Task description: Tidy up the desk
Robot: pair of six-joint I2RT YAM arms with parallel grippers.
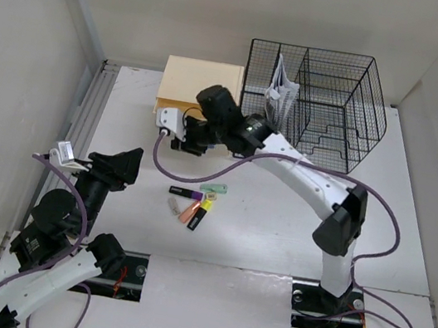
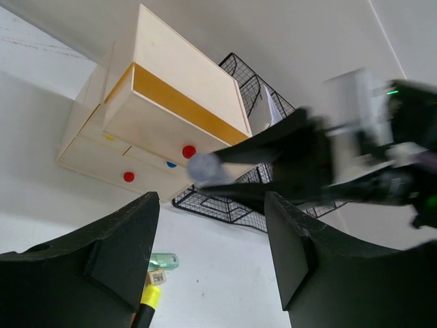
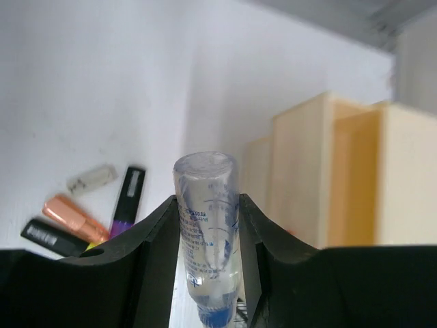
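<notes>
The white desk (image 1: 276, 224) has a ridged rail (image 1: 88, 117) on its left. My right gripper (image 1: 182, 141) reaches left to the front of the beige drawer box (image 1: 201, 85). It is shut on a clear bottle with a blue cap (image 3: 207, 219), held between its fingers (image 3: 153, 232). In the left wrist view the box's top drawer (image 2: 171, 102) stands pulled out, with the bottle (image 2: 201, 167) blurred just in front of it. My left gripper (image 1: 122, 165) is open and empty, above the desk left of the pens.
Purple (image 1: 184, 194), yellow (image 1: 204, 205) and orange (image 1: 188, 214) highlighters, a green piece (image 1: 215, 189) and a small clear item (image 1: 176, 206) lie mid-desk. A black wire-mesh organizer (image 1: 329, 107) with papers (image 1: 280, 90) stands at the back right. Walls close both sides.
</notes>
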